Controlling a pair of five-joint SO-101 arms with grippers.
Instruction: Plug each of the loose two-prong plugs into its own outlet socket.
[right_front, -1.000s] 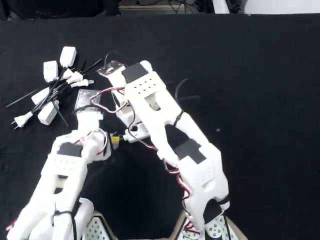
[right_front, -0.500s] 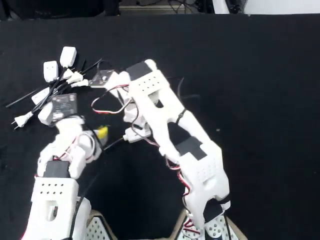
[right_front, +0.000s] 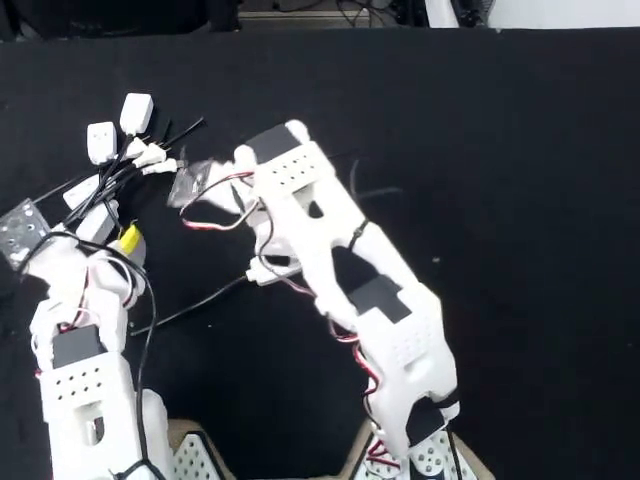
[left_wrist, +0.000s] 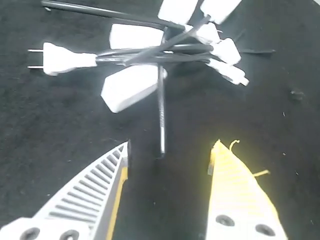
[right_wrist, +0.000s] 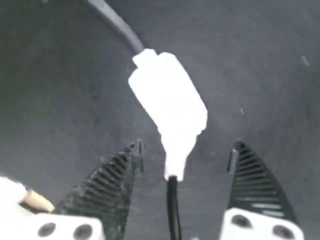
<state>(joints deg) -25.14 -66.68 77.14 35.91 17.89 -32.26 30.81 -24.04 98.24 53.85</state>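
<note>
Near the left edge of the black table (right_front: 500, 150): a tangle of cords (left_wrist: 160, 50), white sockets (left_wrist: 131, 87) and loose plugs (left_wrist: 60, 56). Just short of it, the left gripper (left_wrist: 171, 147), spread wide, nothing between the fingers. Right of the pile in the high view, the right gripper (right_wrist: 186, 146), also spread, straddling a white body (right_wrist: 170, 105) with a cord at each end. Possibly a plug seated in a socket; seam hard to make out.
</note>
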